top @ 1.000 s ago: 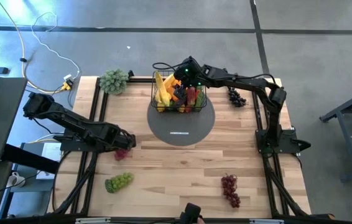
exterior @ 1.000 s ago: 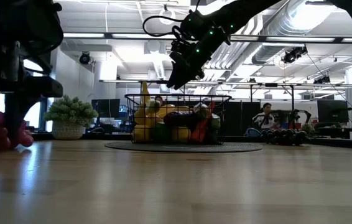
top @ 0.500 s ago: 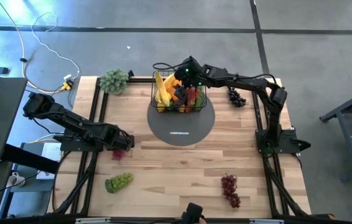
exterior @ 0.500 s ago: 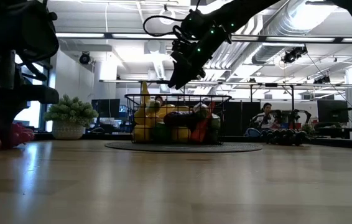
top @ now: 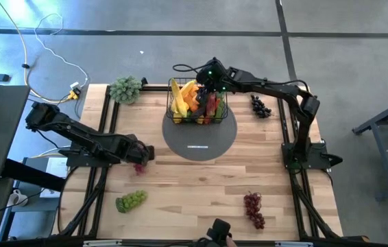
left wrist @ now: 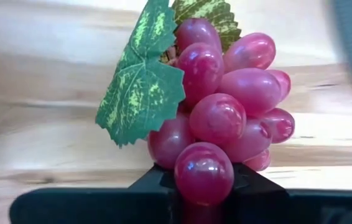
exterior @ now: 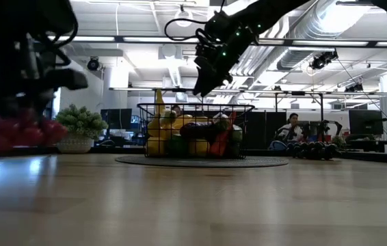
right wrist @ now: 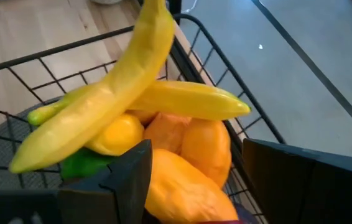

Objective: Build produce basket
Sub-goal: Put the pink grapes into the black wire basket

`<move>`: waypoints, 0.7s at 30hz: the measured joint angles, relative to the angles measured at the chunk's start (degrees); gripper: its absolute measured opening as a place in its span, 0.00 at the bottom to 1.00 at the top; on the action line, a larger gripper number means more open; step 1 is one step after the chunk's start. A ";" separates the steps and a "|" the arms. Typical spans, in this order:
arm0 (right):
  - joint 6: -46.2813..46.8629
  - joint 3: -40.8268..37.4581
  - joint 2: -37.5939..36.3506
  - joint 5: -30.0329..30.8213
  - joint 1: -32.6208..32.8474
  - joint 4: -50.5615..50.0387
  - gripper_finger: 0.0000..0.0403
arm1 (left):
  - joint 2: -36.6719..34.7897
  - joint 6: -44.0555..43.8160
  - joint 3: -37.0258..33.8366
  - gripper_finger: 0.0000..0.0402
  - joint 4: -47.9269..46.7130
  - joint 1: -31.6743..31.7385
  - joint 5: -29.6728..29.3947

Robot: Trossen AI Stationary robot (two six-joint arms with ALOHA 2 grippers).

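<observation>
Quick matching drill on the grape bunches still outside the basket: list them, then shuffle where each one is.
Things:
1. pink-red grapes
2. green grapes
3. dark red grapes
4. dark purple grapes

Places:
A. table's far right, beside the right arm
B. near edge, right side
C. in the left gripper
D. near edge, left side

Pairs: 1-C, 2-D, 3-B, 4-A

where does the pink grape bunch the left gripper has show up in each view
High view: pink grape bunch at the left gripper, on the table's left side, left of the round mat.
Low view: far left, blurred red cluster above the table top, under the left arm.
Left wrist view: fills the centre, green leaf beside it.
Right wrist view: not in it.
Shared landmark: the basket, seen at centre in the low view.
</observation>
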 joint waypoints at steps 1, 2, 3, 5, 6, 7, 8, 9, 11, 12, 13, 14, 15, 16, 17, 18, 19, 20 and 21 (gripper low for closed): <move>0.00 0.01 -0.04 -0.01 -0.24 -0.23 0.58 | 0.00 0.51 0.78 0.06 -0.01 0.04 -1.08; 0.06 0.00 -0.14 -0.01 -0.48 -0.48 0.58 | 0.00 1.09 1.61 0.06 0.01 0.04 -2.42; 0.54 0.00 -0.20 -0.01 -0.65 -0.64 0.58 | 0.00 1.66 2.44 0.06 -0.03 0.04 -3.75; 0.75 0.01 -0.36 -0.02 -0.97 -0.63 0.58 | 0.00 3.09 4.14 0.06 0.03 0.25 -6.60; 0.85 0.00 -0.56 -0.01 -1.21 -0.85 0.58 | 0.00 3.99 4.94 0.06 0.05 0.50 -7.76; 0.89 0.00 -0.67 0.01 -1.32 -0.78 0.58 | 0.00 4.97 5.65 0.06 0.02 0.91 -8.64; 0.91 0.00 -0.83 0.01 -1.35 -0.70 0.58 | 0.00 6.28 6.40 0.06 0.02 1.45 -9.40; 0.92 0.00 -1.00 0.01 -1.62 -0.85 0.58 | 0.00 7.74 7.22 0.06 0.00 2.12 -10.26; 1.01 0.00 -1.37 0.03 -1.79 -0.95 0.58 | 0.00 11.42 8.90 0.06 0.09 3.68 -12.04; 1.34 0.00 -1.64 0.34 -1.86 -0.95 0.58 | 0.00 13.64 9.67 0.06 0.16 4.63 -12.82; 1.99 0.00 -1.95 1.01 -2.02 -0.95 0.58 | 0.00 16.07 10.34 0.06 0.44 5.69 -13.47; 2.15 0.00 -2.30 1.61 -2.05 -0.93 0.58 | 0.00 18.51 10.98 0.06 1.13 6.97 -13.78; 2.17 0.00 -2.62 2.00 -2.15 -0.91 0.58 | 0.00 21.14 11.63 0.06 1.94 8.38 -13.79; 2.20 0.00 -2.90 2.73 -2.18 -0.81 0.58 | 0.00 23.98 12.17 0.06 2.95 9.80 -13.78; 2.34 0.00 -3.21 3.19 -2.31 -0.81 0.58 | 0.00 26.90 12.60 0.06 4.20 11.27 -13.69; 2.90 0.00 -3.53 3.71 -2.39 -0.84 0.58 | 0.00 29.81 12.98 0.06 5.54 12.67 -13.38; 3.58 0.00 -3.84 4.47 -2.41 -0.81 0.58 | 0.00 32.93 13.28 0.06 7.25 14.10 -13.05; 4.26 0.00 -4.25 4.54 -2.54 -0.88 0.58 | 0.00 35.89 13.48 0.06 9.30 15.64 -12.51; 4.86 0.00 -4.66 4.57 -2.78 -1.05 0.58 | 0.00 38.98 13.58 0.06 11.61 17.18 -11.95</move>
